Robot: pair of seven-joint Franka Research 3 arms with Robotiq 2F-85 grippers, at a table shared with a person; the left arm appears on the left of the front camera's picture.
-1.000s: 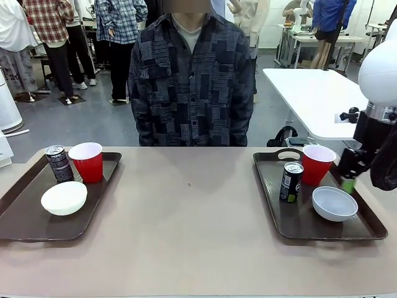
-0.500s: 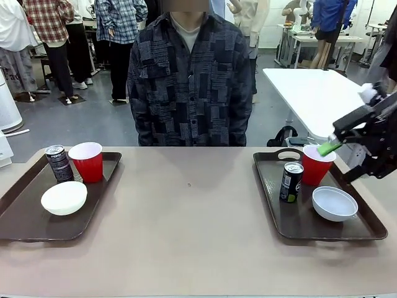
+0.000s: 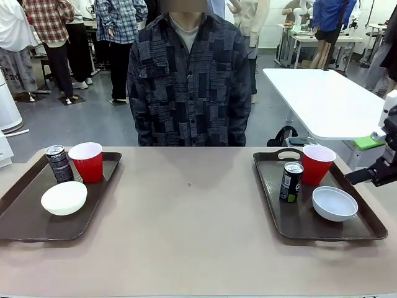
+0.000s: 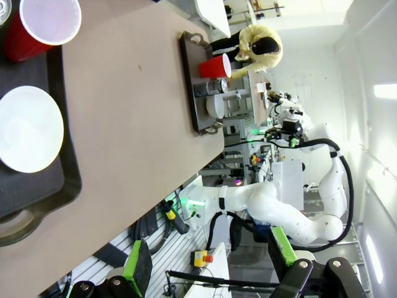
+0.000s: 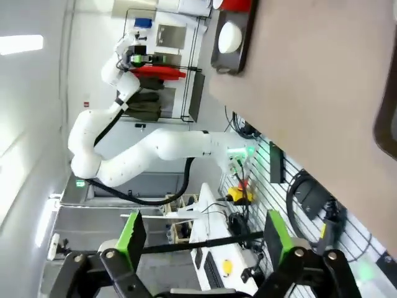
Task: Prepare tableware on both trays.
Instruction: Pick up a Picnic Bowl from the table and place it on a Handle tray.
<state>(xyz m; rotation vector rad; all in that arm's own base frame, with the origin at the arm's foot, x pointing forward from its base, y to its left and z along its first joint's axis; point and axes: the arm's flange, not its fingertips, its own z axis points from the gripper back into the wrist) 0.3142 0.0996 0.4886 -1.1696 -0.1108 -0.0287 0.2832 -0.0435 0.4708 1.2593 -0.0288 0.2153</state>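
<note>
Two trays (image 3: 37,223) (image 3: 366,231) on the table (image 3: 186,236) each carry cup, can and bowl, so we judge the spread, empty right claw (image 5: 201,245) could topple the red cup (image 3: 318,164) on re-entry.

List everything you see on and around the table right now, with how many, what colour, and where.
Dark brown plastic serving trays: two, one at the table's left, one at its right.
Red plastic cups with white insides: two, one on the left tray, one on the right tray.
Small black drink cans: two, one beside each cup, left and right.
White bowl: one, near part of the left tray.
Pale grey-blue bowl: one, near part of the right tray.
Tan table: one.
Person: one, dark patterned shirt, far side.
Left gripper: open, off the table.
Right gripper: open, off the table.
</note>
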